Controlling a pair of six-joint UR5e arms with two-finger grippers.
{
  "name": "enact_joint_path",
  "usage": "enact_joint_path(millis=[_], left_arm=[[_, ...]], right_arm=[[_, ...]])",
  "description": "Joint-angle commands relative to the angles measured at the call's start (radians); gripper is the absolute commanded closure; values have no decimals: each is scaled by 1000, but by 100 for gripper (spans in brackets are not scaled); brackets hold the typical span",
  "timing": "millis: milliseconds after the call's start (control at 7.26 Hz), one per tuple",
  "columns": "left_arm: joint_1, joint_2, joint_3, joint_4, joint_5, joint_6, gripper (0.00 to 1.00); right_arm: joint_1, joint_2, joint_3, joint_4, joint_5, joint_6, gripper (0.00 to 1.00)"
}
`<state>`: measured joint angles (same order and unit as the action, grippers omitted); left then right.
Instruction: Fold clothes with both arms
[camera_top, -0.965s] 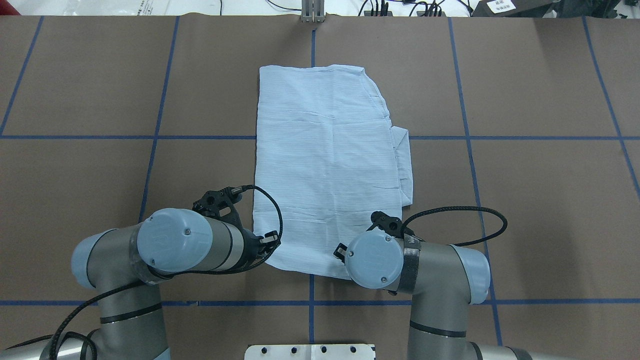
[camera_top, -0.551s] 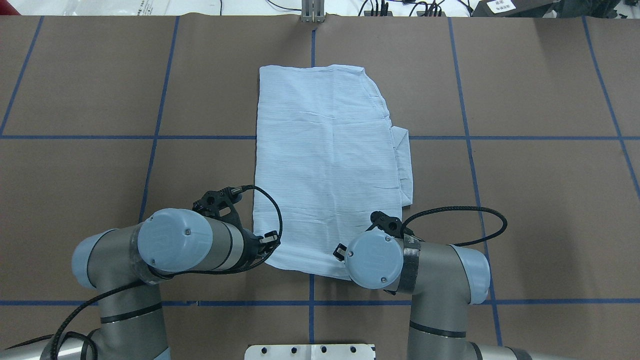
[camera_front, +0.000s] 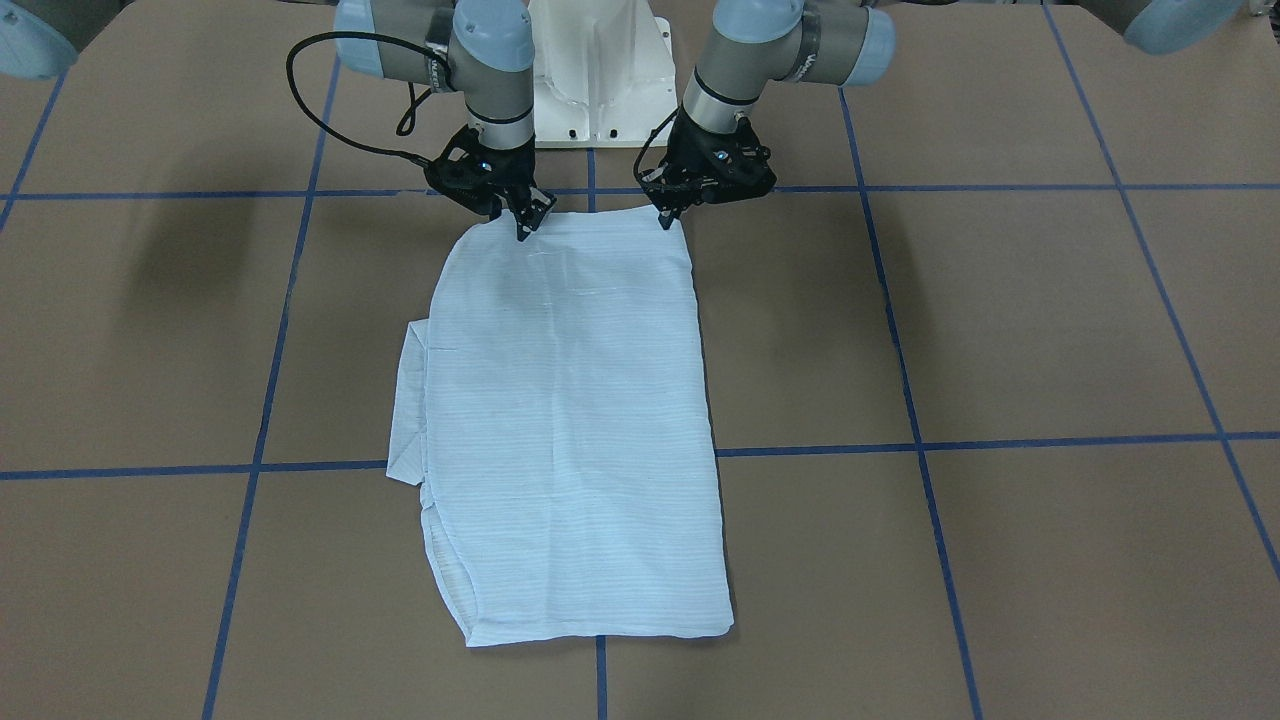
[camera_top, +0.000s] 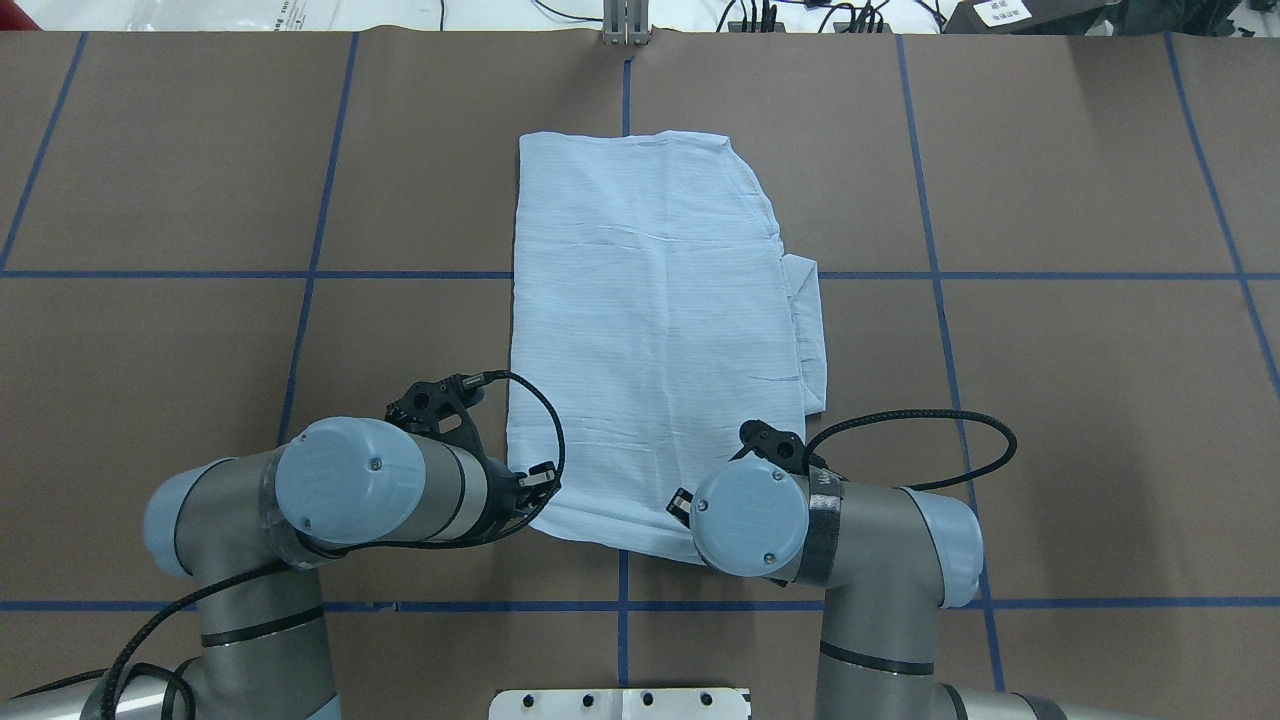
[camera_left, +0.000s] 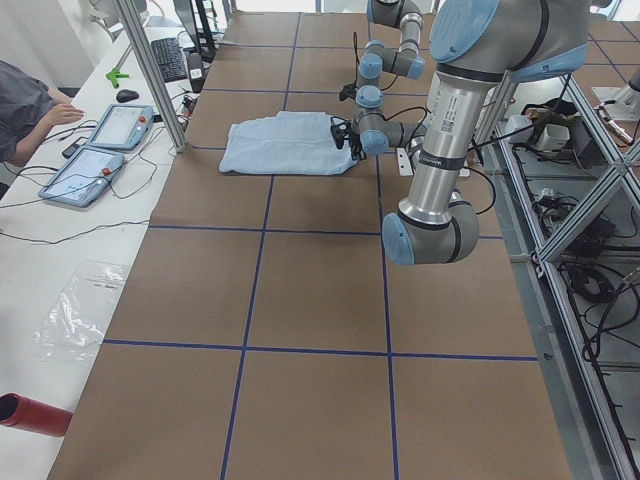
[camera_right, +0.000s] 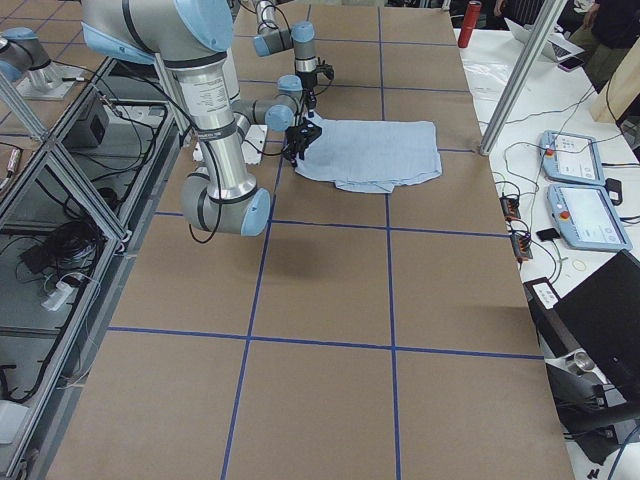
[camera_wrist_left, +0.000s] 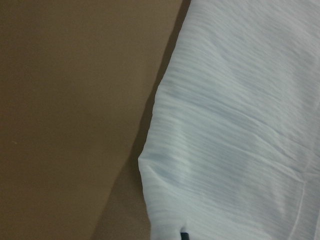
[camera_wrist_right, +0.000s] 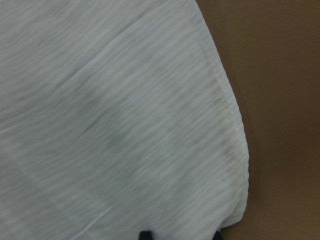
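At the near hem of the light-blue shirt (camera_top: 650, 300), the jaws of the left arm (camera_top: 400, 490) are clamped on one corner, raised off the table (camera_top: 200, 400) over its shadow; the jaws of the right arm (camera_top: 750, 520) are still closing on the other, though poorly shown; that corner has been drawn slightly toward the robot within the last second, but its lift has not yet begun; farther out, the shirt lies flat, unmoved.

Left claw (camera_front: 668, 217) and right claw (camera_front: 527, 226) point downward side by side, grip unclear
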<state>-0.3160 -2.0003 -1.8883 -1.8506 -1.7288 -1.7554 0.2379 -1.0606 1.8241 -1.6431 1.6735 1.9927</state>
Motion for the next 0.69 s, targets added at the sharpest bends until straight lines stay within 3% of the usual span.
enact_joint_path(millis=[0, 551], left_arm=[[0, 0, 0, -1, 0, 1, 100], [-3, -2, -8, -1, -2, -1, 100]], right_arm=[[1, 5, 4, 0, 0, 0, 100], [14, -1, 68, -1, -3, 6, 100]])
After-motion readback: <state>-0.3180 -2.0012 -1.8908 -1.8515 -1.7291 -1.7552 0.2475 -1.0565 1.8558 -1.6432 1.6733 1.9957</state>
